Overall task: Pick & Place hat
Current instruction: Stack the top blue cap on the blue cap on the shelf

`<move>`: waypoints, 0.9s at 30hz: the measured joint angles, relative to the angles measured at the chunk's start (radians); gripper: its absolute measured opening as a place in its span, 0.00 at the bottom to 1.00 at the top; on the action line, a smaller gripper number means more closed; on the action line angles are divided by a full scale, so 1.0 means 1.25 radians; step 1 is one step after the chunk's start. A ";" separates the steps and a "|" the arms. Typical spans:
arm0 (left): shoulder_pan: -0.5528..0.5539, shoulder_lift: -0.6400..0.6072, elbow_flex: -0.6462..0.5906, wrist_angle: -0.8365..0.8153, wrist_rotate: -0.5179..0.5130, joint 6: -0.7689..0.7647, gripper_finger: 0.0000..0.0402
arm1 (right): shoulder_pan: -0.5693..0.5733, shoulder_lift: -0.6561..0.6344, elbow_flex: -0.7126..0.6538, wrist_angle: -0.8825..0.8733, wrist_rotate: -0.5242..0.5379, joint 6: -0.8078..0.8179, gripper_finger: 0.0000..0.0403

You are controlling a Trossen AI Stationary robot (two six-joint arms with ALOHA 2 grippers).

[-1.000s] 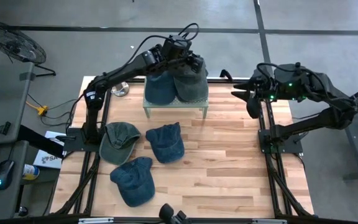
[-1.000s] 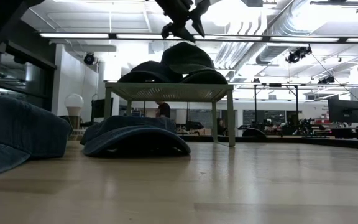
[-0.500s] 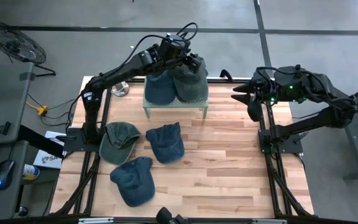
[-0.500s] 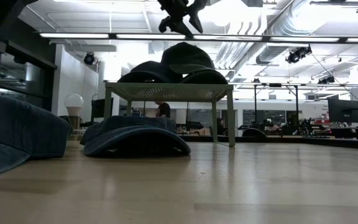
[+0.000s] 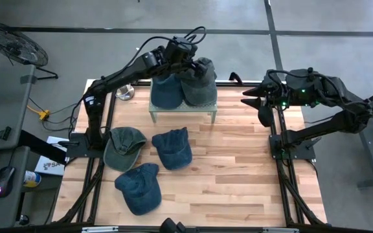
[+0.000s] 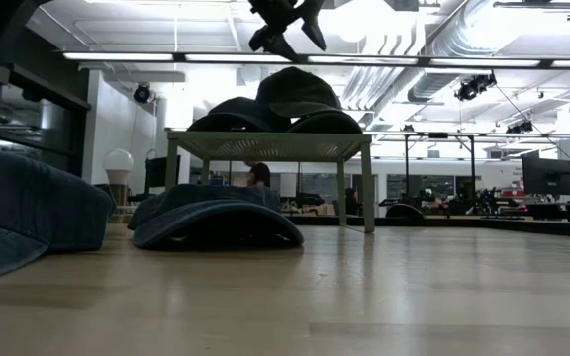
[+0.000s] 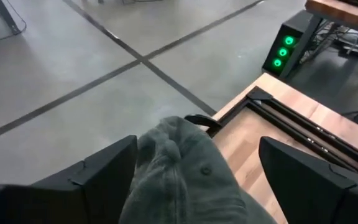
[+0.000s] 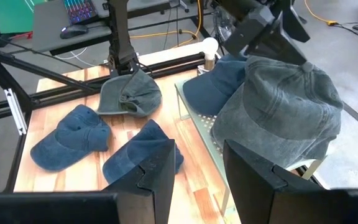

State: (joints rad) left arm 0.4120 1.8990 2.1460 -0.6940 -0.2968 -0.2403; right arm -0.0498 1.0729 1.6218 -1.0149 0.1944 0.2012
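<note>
A small mesh rack stands at the table's far middle. On it lie a blue hat and a grey-green hat, which sits highest in the low view. My left gripper hovers open above the grey-green hat, with clear air between them in the low view. Three more hats lie flat on the table: an olive one and two blue ones. My right gripper waits open by the table's right edge.
A round metal object sits left of the rack at the far edge. Black frame rails run along both sides of the table. Bare wood lies between the rack and the near edge on the right.
My left gripper has risen a little above the grey-green hat and drifted slightly toward the table's left, opening wider. The hats have kept their places.
</note>
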 joint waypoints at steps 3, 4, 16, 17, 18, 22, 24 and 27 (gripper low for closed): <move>-0.001 -0.002 0.000 -0.003 -0.001 0.004 0.84 | 0.000 0.000 0.000 -0.013 -0.002 0.001 0.32; 0.000 -0.002 0.000 -0.004 -0.001 0.005 0.84 | 0.000 0.000 0.000 -0.020 -0.002 0.003 0.32; 0.000 -0.035 0.000 -0.022 -0.010 0.031 0.84 | 0.000 0.000 0.000 -0.034 -0.006 0.007 0.32; 0.000 -0.040 0.000 -0.014 -0.020 0.038 0.84 | 0.000 0.000 0.000 -0.034 -0.006 0.006 0.32; 0.000 -0.049 0.000 -0.018 -0.021 0.043 0.84 | 0.000 0.000 0.000 -0.034 -0.006 0.006 0.32; -0.007 -0.090 0.000 -0.073 -0.019 0.059 0.84 | 0.000 0.000 0.000 -0.035 -0.006 0.007 0.32; -0.018 -0.114 0.000 -0.123 -0.007 0.061 0.84 | 0.000 0.000 0.000 -0.035 -0.006 0.008 0.32; -0.047 -0.148 0.000 -0.229 0.005 0.063 0.84 | 0.000 0.000 0.000 -0.040 -0.006 0.015 0.32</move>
State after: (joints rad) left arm 0.3537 1.7136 2.1464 -0.9802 -0.2907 -0.1612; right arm -0.0502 1.0729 1.6218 -1.0646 0.1875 0.2203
